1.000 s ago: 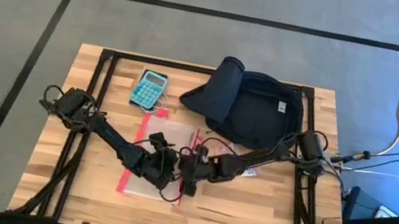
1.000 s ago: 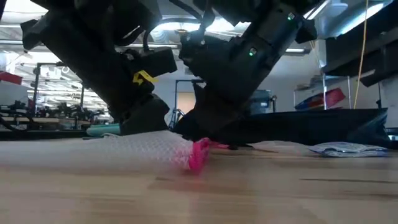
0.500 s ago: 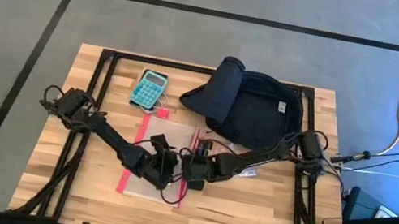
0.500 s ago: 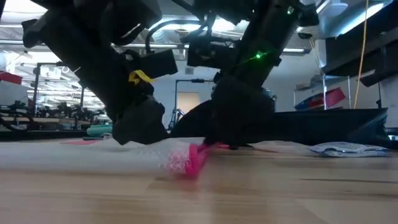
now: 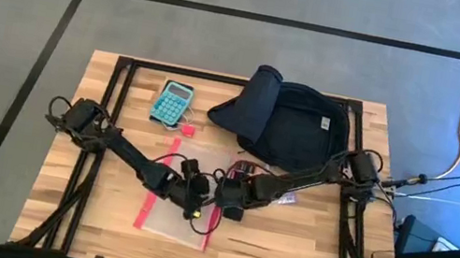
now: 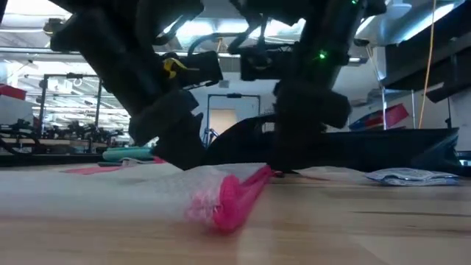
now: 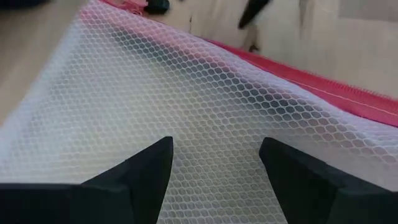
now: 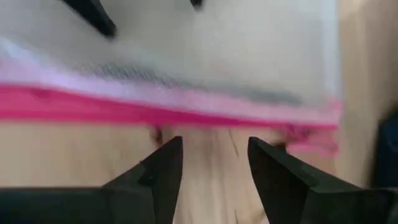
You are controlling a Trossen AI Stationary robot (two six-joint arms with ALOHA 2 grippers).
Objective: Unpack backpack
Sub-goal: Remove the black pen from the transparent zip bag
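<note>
The backpack [image 5: 292, 126] lay at the upper right of the counter [image 5: 304, 247] in the high view, its long axis running roughly left to right, flap end toward the calculator [image 5: 172, 102]. Both tools worked lower centre, well apart from it, over the mesh pouch [image 5: 169, 218] with its pink zip edge [image 6: 239, 195]. The right tool [image 5: 231, 207] was the nearer to the backpack, which lay up and to the right of it; the left tool [image 5: 192, 200] sat just beside it, to its left. In the wrist views, the left tool [image 7: 214, 165] had its fingers apart above the white mesh, clamping nothing visible. The right tool [image 8: 214, 162] was likewise spread, hovering over bare wood just short of the pink edge, apparently not holding it. Contact with the pouch could not be confirmed.
</note>
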